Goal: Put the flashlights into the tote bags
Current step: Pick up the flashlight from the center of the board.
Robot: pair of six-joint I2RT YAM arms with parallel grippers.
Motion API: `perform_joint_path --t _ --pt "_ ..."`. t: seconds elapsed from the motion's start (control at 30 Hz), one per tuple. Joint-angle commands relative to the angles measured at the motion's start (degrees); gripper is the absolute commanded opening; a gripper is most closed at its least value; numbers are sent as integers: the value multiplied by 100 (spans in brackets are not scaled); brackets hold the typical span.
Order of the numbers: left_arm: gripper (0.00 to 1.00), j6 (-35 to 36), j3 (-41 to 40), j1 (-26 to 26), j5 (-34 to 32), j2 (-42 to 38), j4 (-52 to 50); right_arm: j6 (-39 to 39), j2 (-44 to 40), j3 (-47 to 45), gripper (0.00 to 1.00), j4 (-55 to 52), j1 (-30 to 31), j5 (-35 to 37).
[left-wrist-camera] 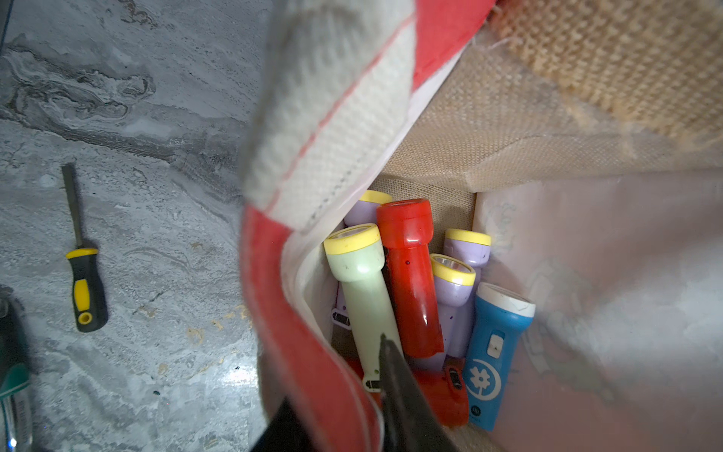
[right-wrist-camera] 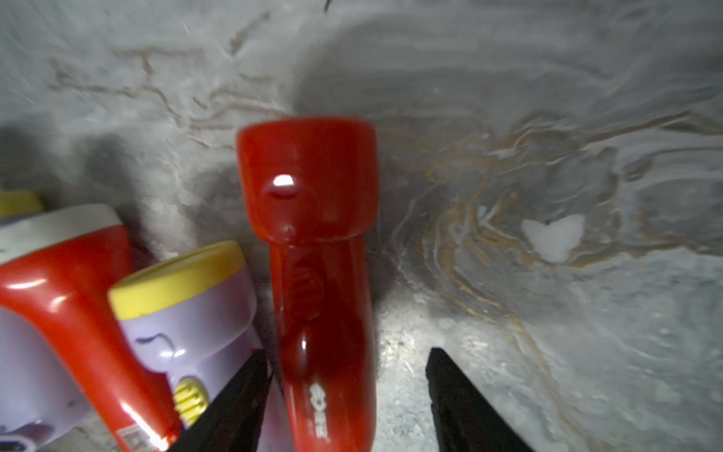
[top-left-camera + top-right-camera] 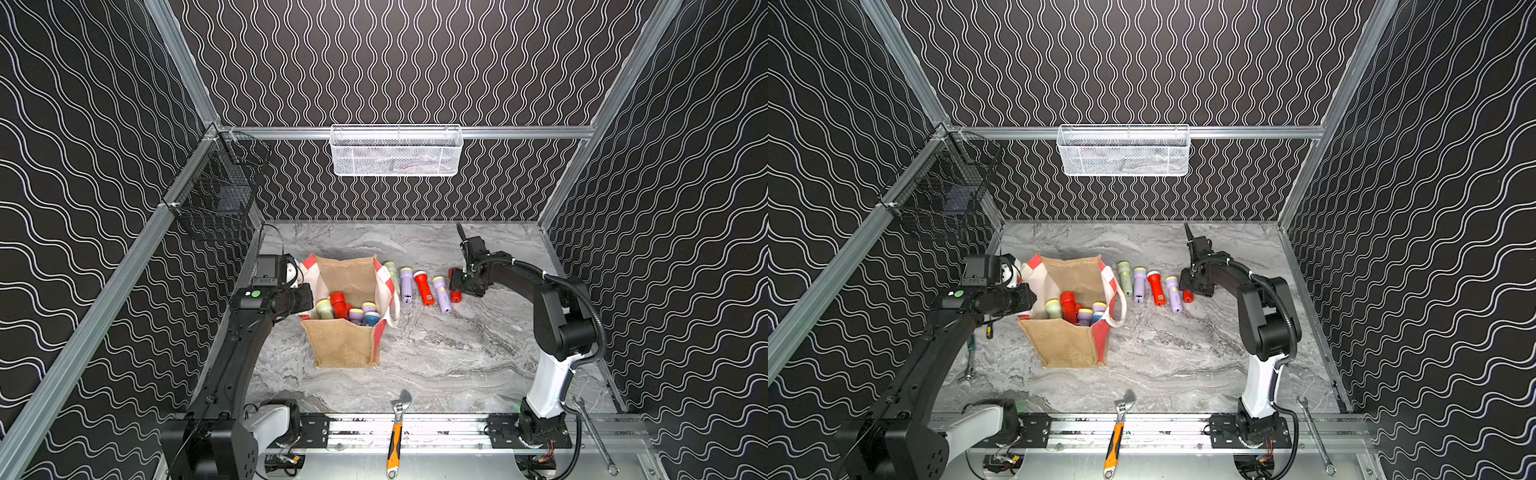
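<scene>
Flashlights [image 3: 337, 302] sit in two places. Several stand head-up inside the tote bag [image 3: 345, 345] towards the left of the worktop [image 3: 457, 357], and five lie in a row just beside it. The right hand [image 2: 348, 352] is over the end one, the red flashlight [image 2: 321, 274]. Its jaws are half-wide astride the narrow handle, with a gap on one side, so nothing is gripped yet. The left hand [image 1: 336, 368] is pinched narrow on the bag's striped side panel [image 1: 332, 129], one finger inside, seemingly keeping the soft mouth open. The red flashlight looks like light, stiff, glossy plastic, so it will probably be slippery and apt to roll. The handle just behind the flared head seems the best hold, with the head acting as a stop. The lilac flashlight [image 2: 187, 313] lies close to one finger.
</scene>
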Motion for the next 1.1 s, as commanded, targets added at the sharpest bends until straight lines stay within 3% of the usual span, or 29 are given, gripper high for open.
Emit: perform_joint_path --t 0.0,0.27,0.57,0.8,1.07 --pt "27 138 36 14 -33 31 49 -49 95 101 64 -115 28 172" --pt "27 141 37 10 -21 29 47 -73 347 184 57 -142 90 372" --pt "27 132 10 19 -31 -46 52 -144 404 330 30 -312 197 616" --pt "27 106 10 19 -41 -74 50 -170 -333 233 23 -421 194 694" --pt "27 70 27 23 28 -90 91 -165 -1454 479 22 -518 391 278"
